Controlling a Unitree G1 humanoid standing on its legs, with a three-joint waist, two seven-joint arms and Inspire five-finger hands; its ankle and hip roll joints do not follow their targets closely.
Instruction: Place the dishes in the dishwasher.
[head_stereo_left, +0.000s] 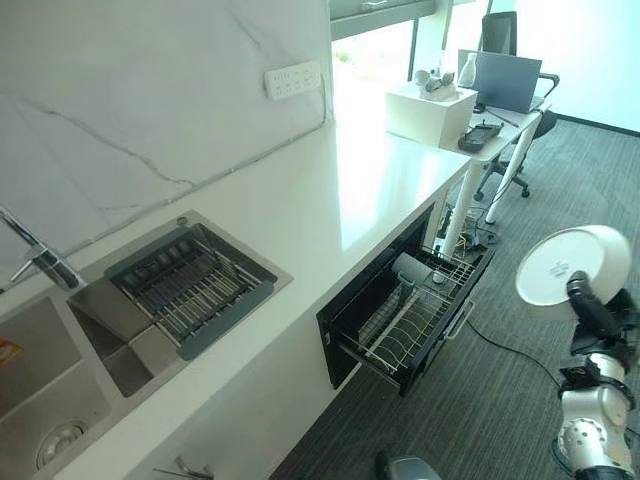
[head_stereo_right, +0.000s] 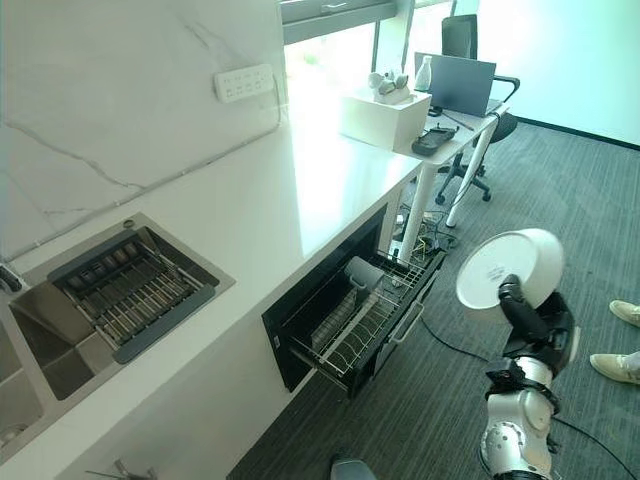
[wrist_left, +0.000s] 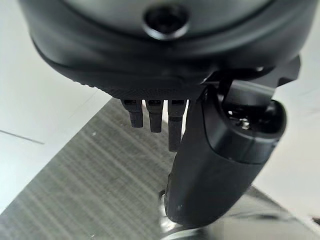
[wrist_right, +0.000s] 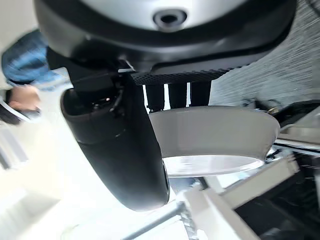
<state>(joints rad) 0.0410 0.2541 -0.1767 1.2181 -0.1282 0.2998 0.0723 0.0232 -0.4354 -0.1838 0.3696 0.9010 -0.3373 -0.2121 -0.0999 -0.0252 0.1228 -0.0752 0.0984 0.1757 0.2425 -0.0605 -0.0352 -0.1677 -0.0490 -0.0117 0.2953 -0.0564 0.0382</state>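
A white bowl (head_stereo_left: 565, 262) is held up in the air, tipped on its side with its base turned toward the camera, to the right of the open dishwasher (head_stereo_left: 405, 320). My right hand (head_stereo_left: 592, 312) is shut on it; in the right wrist view the thumb (wrist_right: 120, 145) presses one face of the bowl (wrist_right: 215, 135) and the fingers lie behind it. The dishwasher's wire rack (head_stereo_right: 355, 330) is pulled out below the counter, with a pale cup (head_stereo_left: 410, 268) lying at its back. My left hand (wrist_left: 225, 165) hangs over the carpet, fingers straight, holding nothing.
The white counter (head_stereo_left: 330, 210) runs along the wall, with a sink and drain rack (head_stereo_left: 190, 285) on the left. Beyond the dishwasher stands a white desk (head_stereo_left: 500, 135) with a laptop, a box and a chair. A person's shoes (head_stereo_right: 625, 312) are on the carpet at the right.
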